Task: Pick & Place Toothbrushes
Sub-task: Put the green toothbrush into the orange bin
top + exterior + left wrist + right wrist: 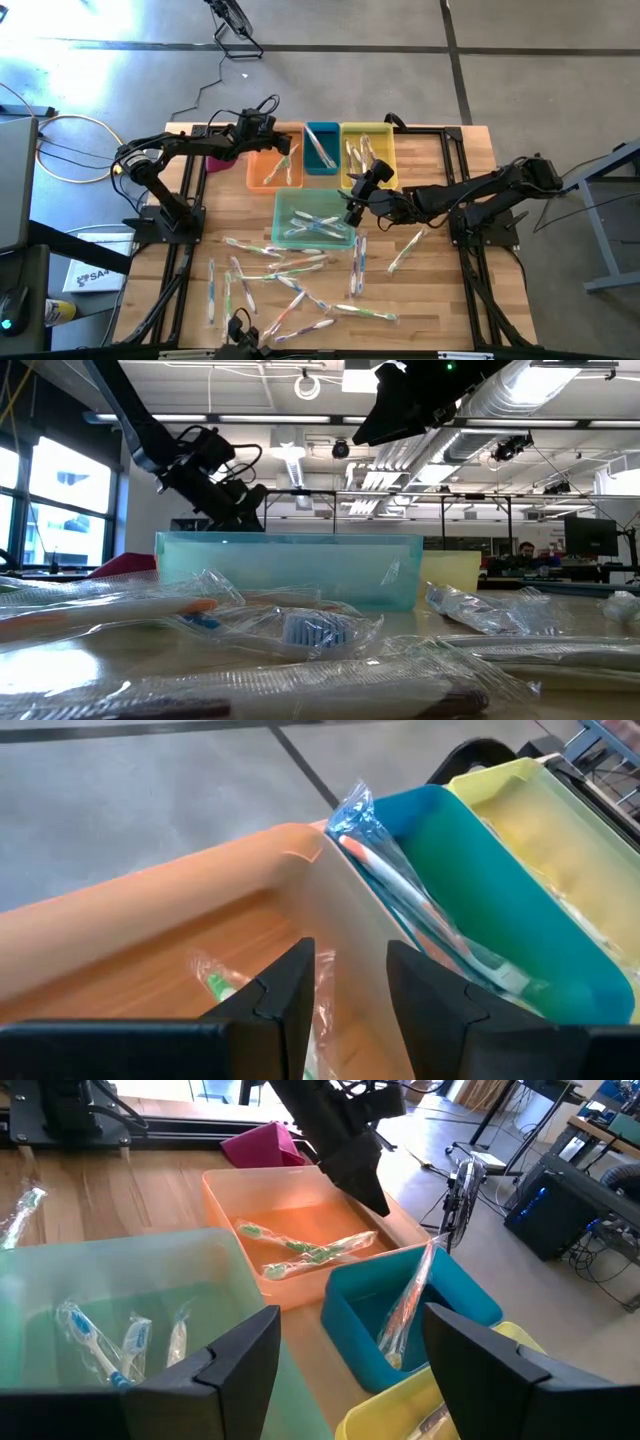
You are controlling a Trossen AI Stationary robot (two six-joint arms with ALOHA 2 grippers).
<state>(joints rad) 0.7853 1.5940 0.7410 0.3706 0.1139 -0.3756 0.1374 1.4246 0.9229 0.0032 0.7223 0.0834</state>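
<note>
Several wrapped toothbrushes point(290, 270) lie loose on the near half of the wooden table. Two green-accented toothbrushes point(300, 1250) lie crossed on the floor of the orange bin point(262, 175). My left gripper point(348, 955) hangs open just above that bin's far right part, beside the wall shared with the blue bin point(470, 890); a clear wrapper shows below the gap. My right gripper point(350, 1320) hovers partly open over the far right corner of the mint bin point(290, 238), nothing between its fingers. A wrapped toothbrush point(410, 1305) leans on the blue bin's rim.
A yellow bin point(385, 135) holding several toothbrushes stands right of the blue one, and a magenta bin point(262, 1142) left of the orange one. The mint bin holds blue-accented toothbrushes point(90, 1335). Black frame rails run along the table's left and right sides.
</note>
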